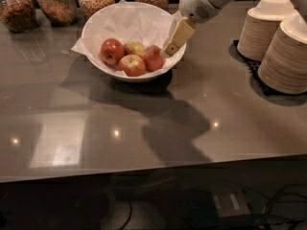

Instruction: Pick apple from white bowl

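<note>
The white bowl point(93, 30), lined with crumpled white paper, stands at the back middle of the grey table. Several apples lie in it. The rosy red-orange apple point(152, 58) is at the right of the pile. A yellow-green apple point(134, 47) lies behind it, a red apple with a yellow stem patch point(132, 65) in front, and another red apple point(112, 51) at the left. My gripper point(169, 49) hangs tilted over the bowl's right rim, its tip just right of the rosy apple and holding nothing that I can see.
Two tall stacks of tan disposable bowls point(266, 30) stand on a black mat at the right. Glass jars of snacks point(56, 4) line the back edge. The table's front edge point(153, 169) runs across the lower part of the view.
</note>
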You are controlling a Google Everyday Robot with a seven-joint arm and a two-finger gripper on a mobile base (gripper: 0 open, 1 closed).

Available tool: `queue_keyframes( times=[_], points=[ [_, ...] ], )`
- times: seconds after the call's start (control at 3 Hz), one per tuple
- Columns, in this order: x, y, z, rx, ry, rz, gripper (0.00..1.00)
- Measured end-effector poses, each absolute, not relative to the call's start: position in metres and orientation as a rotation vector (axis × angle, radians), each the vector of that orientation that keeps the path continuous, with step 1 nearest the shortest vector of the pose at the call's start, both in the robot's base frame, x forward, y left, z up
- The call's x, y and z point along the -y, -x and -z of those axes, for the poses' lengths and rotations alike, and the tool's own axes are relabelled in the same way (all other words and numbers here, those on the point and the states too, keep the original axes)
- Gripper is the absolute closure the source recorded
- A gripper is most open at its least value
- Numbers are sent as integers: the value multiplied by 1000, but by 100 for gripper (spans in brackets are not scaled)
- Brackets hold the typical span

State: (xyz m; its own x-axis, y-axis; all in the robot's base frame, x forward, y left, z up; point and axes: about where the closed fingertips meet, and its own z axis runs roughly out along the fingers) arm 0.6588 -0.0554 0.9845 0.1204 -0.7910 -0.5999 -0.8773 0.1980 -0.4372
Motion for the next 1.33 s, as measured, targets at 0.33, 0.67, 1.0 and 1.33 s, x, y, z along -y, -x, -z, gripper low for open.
queue_keyframes(
  times=[0.33,0.67,1.0,1.33],
  points=[
    [41,-678,-978,-1654,1671,-113,0],
    [31,-680,-977,-1645,1697,-115,0],
    [38,-682,-965,-1665,1711,-96,19],
    [46,-682,-953,-1695,1723,-88,42]
  ],
)
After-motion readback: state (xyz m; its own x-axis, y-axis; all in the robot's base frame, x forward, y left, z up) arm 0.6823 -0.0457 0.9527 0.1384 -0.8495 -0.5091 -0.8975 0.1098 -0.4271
